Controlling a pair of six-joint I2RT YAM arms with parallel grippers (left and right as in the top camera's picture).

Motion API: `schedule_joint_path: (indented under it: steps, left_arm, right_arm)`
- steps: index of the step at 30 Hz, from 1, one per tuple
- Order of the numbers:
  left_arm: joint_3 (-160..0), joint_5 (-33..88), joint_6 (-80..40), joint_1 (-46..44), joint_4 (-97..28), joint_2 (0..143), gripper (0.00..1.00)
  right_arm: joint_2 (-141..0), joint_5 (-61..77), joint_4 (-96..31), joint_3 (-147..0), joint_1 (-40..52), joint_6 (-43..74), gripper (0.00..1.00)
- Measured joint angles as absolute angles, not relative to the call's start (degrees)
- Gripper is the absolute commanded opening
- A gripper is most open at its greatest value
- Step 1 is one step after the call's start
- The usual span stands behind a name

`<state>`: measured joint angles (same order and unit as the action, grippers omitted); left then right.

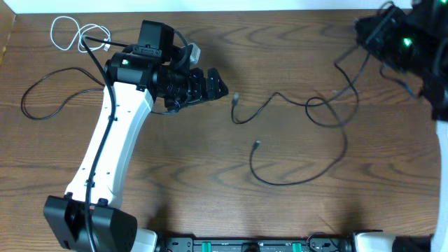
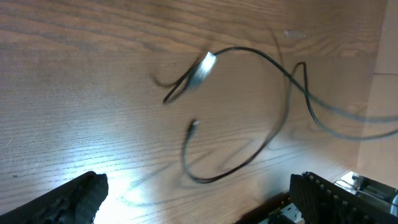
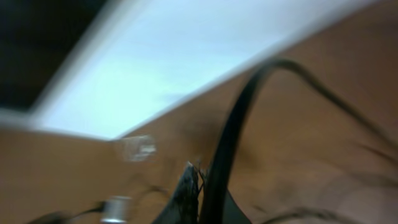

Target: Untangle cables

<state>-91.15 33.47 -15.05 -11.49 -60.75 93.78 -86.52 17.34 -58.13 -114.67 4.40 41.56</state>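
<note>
One thin black cable lies crossed over itself at mid-table; one end has a silver plug (image 1: 236, 98) (image 2: 205, 65), the other a small plug (image 1: 257, 145) (image 2: 193, 127). Its strands (image 1: 329, 105) run up toward the far right corner. My right gripper (image 1: 371, 38) (image 3: 200, 180) is there, shut on a black cable (image 3: 235, 124) that passes between its fingertips. My left gripper (image 1: 215, 87) (image 2: 199, 208) hovers left of the silver plug, open and holding nothing. A white cable (image 1: 75, 33) is coiled at the far left, and another black cable (image 1: 49, 89) curves below it.
The left arm's white link (image 1: 108, 147) slants across the left half of the table. A pale wall edge (image 3: 186, 56) borders the table behind the right gripper. Robot bases (image 1: 252, 243) line the near edge.
</note>
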Motion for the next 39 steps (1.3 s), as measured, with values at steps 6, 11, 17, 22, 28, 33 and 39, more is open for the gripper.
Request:
schedule_joint_path:
  steps: [6,11,17,22,28,33,39]
  left_arm:
    - [-90.85,32.93,-15.07,-11.46,-60.66,93.78,0.99]
    - [-90.65,32.86,-15.05,-11.49,-60.64,93.78,0.99]
    - [-90.48,32.88,-15.11,-11.49,-60.62,93.78,0.99]
    - [-90.43,33.15,-15.2,-11.46,-60.64,93.78,0.99]
    - [-90.43,33.12,-15.2,-11.49,-60.55,93.78,0.99]
    - [-90.43,34.7,-14.96,-11.46,-60.4,93.78,0.99]
    - [-90.43,49.95,-5.63,-11.49,-57.74,93.78,0.99]
  right_arm:
    - [-89.3,48.14,1.19,-113.1,-0.95,57.41,0.02]
    - [-85.38,61.58,24.18,-115.59,-5.41,65.82,0.01]
    - [-83.72,66.02,-26.72,-116.57,-3.33,52.82,0.01]
    - [-90.96,53.12,-49.25,-114.26,-2.94,45.78,0.01]
    - [-93.54,46.24,-51.05,-113.58,-2.11,41.06,0.01]
    - [-93.19,44.88,-50.26,-113.62,0.27,41.19,0.01]
    - [-93.19,36.45,-50.68,-113.62,3.51,43.38,0.01]
